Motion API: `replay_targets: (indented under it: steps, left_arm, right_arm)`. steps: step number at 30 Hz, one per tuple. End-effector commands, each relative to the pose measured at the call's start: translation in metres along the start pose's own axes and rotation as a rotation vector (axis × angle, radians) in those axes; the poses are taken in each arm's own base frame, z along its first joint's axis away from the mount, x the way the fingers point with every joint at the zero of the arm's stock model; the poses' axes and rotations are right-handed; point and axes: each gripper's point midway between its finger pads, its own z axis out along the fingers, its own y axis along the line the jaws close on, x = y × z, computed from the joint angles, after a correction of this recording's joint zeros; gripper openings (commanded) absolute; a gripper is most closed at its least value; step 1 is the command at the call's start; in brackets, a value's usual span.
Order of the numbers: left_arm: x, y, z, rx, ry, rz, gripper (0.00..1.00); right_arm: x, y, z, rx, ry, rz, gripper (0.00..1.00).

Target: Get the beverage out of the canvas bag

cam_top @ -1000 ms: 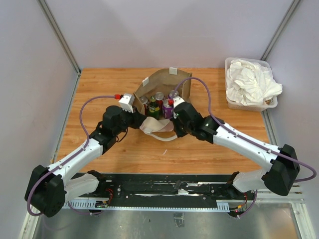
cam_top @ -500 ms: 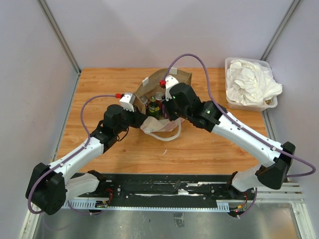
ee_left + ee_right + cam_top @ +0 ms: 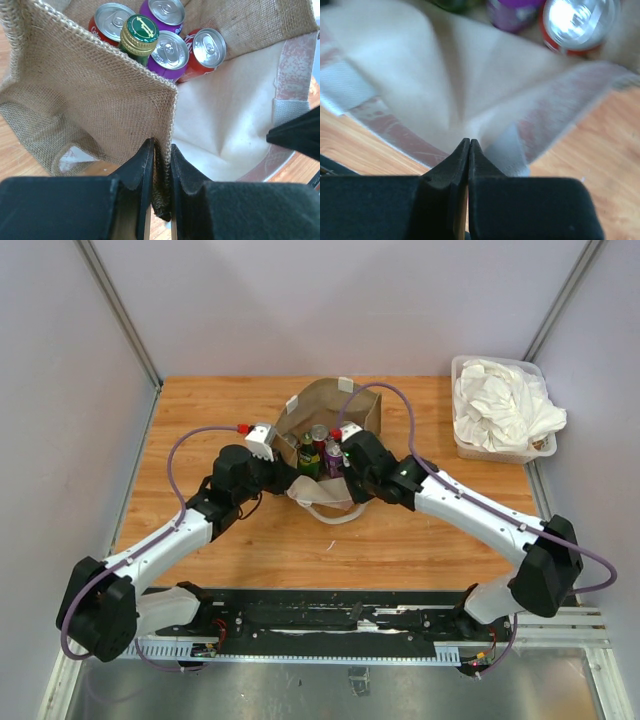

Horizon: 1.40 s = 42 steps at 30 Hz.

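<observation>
The canvas bag stands open mid-table, its pale front panel sagging toward me. Inside are red and purple cans and a green-capped bottle; they also show in the top view. My left gripper is shut on the bag's near-left burlap edge. My right gripper is shut, with nothing visible between its tips. It hovers over the bag's white lining by the front rim, short of a red can. The right wrist view is blurred.
A clear plastic bin of white cloth sits at the table's far right. The bag's white handle loop hangs from its front rim, above the wood. Grey walls enclose the table at the left, back and right.
The right gripper rose over the bag's far side, then came back down to the front rim. The left gripper kept its hold on the bag edge, shifting slightly.
</observation>
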Motion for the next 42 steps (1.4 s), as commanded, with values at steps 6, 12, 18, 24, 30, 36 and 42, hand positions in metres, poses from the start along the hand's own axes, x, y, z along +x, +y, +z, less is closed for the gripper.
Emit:
replay_targets:
  steps: [6,12,18,24,30,36,42]
  left_arm:
    - [0.037,0.001,0.003,0.005,0.119,-0.014,0.0]
    - [0.042,0.002,0.006,0.006,0.135,-0.014,0.01]
    - [0.048,0.002,0.007,0.01,0.153,-0.008,0.0]
    - [0.063,0.004,0.005,0.009,0.183,-0.01,0.0]
    - [0.08,-0.002,0.008,0.034,0.21,-0.022,0.0]
    - [0.082,-0.01,0.014,0.059,0.212,-0.028,0.0]
    - [0.083,-0.013,0.014,0.072,0.212,-0.031,0.0]
  right_arm:
    - [0.045,-0.054,0.003,0.11,0.088,0.166,0.01]
    - [0.044,-0.055,0.021,0.118,0.131,0.159,0.01]
    - [0.014,-0.049,0.021,0.081,0.092,0.122,0.13]
    - [-0.047,-0.034,-0.003,0.013,0.003,-0.024,0.45]
    - [-0.082,-0.022,-0.002,-0.015,-0.023,-0.147,0.48]
    - [-0.062,-0.01,0.033,-0.031,0.074,-0.168,0.51]
    - [-0.029,-0.005,0.055,0.001,0.195,-0.135,0.46]
